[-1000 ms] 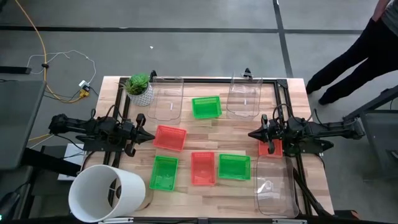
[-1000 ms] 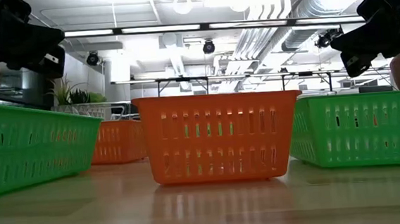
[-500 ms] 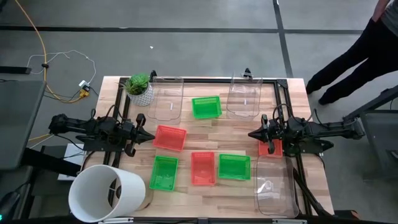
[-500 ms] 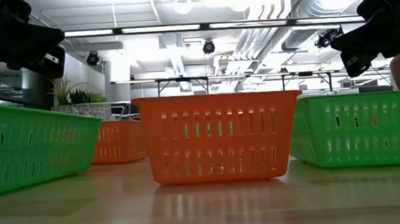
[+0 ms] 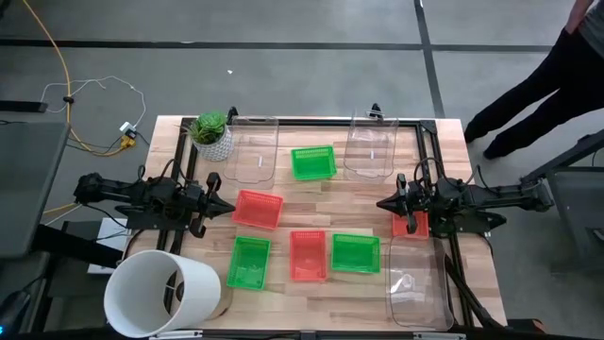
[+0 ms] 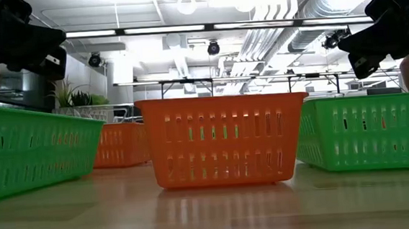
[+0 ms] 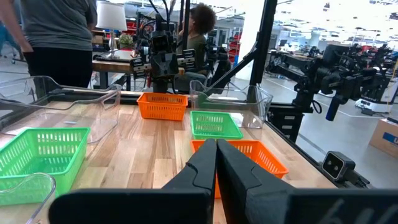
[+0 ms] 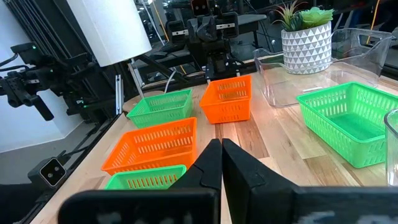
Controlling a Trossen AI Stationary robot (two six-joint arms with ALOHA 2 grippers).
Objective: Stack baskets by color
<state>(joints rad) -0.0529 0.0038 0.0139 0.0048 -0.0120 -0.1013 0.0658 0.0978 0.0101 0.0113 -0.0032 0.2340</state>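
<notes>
1. Baskets: six loose on the table, none nested. Red basket sits left of centre, just beside the left gripper. Second red basket is in the near row, between a green basket and another green basket. Third green basket lies at the far side, between two clear bins. A third red basket is mostly hidden under the right gripper.
2. Step in hand, by my read: nothing started; both arms hover at the table's side edges, tips facing inward.
3. Doing it well: open the left fingers first, pinch one short wall of the nearest red basket, lift clear of the neighbours, square it over the near-row red one, then lower so it nests.
4. Risk: thin mesh walls flex, so grip near a corner; a skewed drop will jam on the rim.
5. Look: shallow rectangles, slotted sides, flared rims, empty; red reads orange in the wrist views.
6. Left gripper: fingers pressed together, holding nothing. Right gripper: the same, above its red basket, empty.
7. Around: white lamp at the near left corner, potted plant at the far left, a third clear bin near right. A person stands beyond the table's right side.
</notes>
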